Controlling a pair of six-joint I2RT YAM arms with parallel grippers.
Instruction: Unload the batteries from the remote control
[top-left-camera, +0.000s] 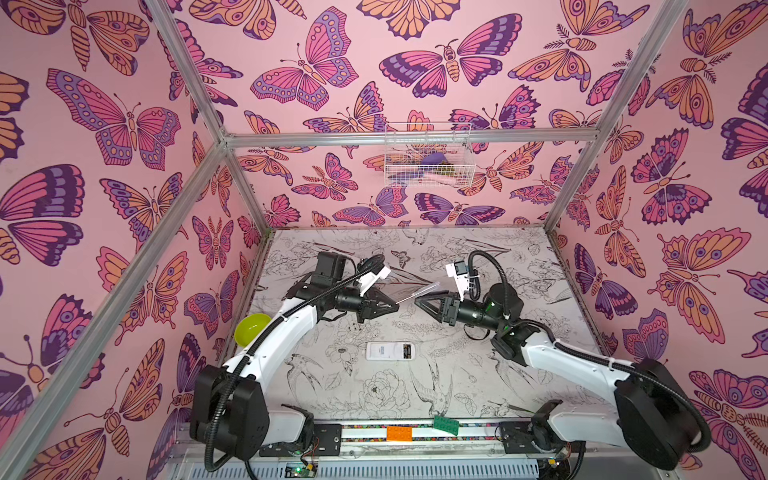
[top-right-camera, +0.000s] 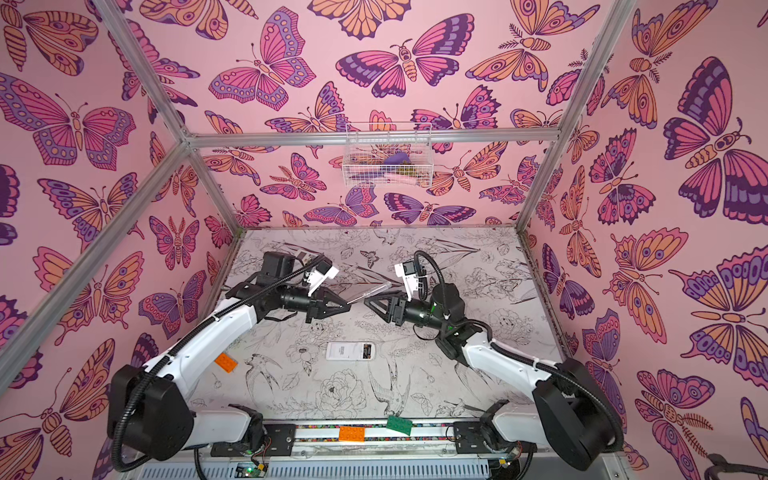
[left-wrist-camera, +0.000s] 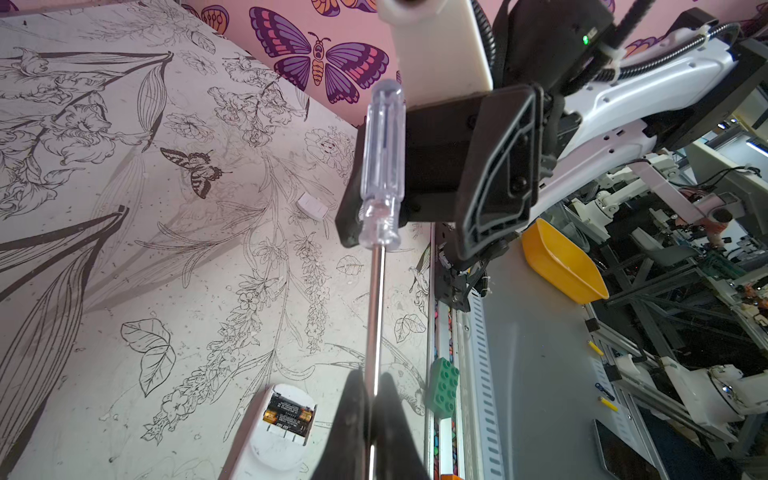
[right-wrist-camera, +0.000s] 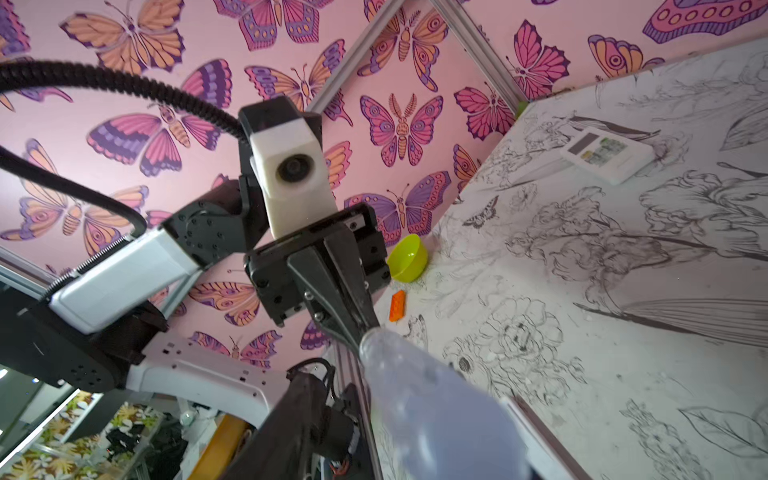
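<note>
A white remote control (top-left-camera: 384, 351) (top-right-camera: 347, 351) lies back up on the table, nearer the front than both grippers. Its open compartment shows black batteries (top-left-camera: 408, 351) (top-right-camera: 367, 351) (left-wrist-camera: 289, 417) with gold ends. Above the table's middle my left gripper (top-left-camera: 397, 308) (top-right-camera: 348, 308) (left-wrist-camera: 372, 399) is shut on the metal shaft of a screwdriver (top-left-camera: 419, 292) (top-right-camera: 370, 293) (left-wrist-camera: 382, 166). Its clear handle (right-wrist-camera: 436, 415) lies over the back finger of my right gripper (top-left-camera: 417, 305) (top-right-camera: 366, 302), which is open and faces the left one tip to tip.
A small white cover piece (left-wrist-camera: 311, 205) lies on the table. A second white remote (right-wrist-camera: 606, 156) sits towards the far left corner. A green bowl (top-left-camera: 251, 328) and an orange brick (top-right-camera: 225, 362) are at the left. Green (top-left-camera: 446, 424) and orange (top-left-camera: 399, 433) bricks rest on the front rail.
</note>
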